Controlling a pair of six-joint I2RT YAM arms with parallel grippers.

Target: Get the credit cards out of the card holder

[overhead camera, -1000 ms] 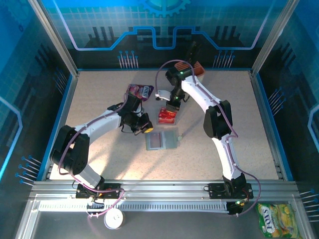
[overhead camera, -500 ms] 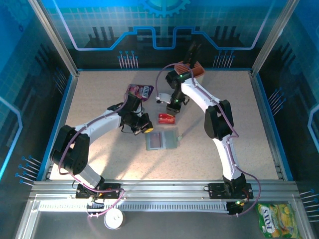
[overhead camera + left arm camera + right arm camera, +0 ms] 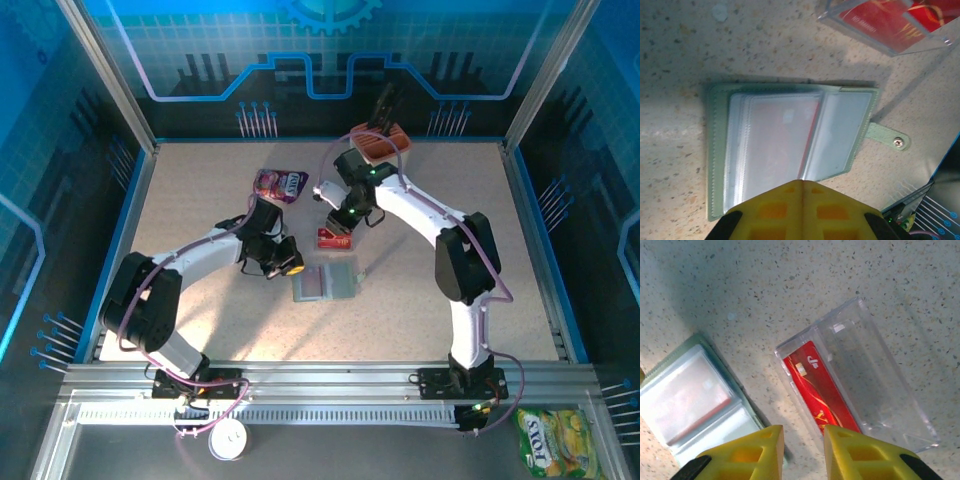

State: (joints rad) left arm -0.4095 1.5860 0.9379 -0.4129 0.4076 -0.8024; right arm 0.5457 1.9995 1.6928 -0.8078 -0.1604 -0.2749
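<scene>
**Open card holder below our closed left gripper**

We see the card holder [image 3: 720, 150] lying open on the speckled table [image 3: 680, 50], with its clear sleeves facing up. A red card [image 3: 790, 145] shows dimly through the sleeves. The snap tab [image 3: 888, 138] sticks out at the right side. At the top right lies a clear box [image 3: 850, 22] with a second red card [image 3: 885, 20] inside. The left gripper [image 3: 802, 187] has its yellow fingers pressed together, covering the holder's lower edge.

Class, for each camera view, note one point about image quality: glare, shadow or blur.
Left wrist view: the card holder looks milky with glare on its plastic sleeves, and the shut left pincer is blurred at the bottom edge. Right wrist view: the clear case shows bright edge highlights, and the right pincer is soft. Top external view: soft shadows fall across the table.
</scene>
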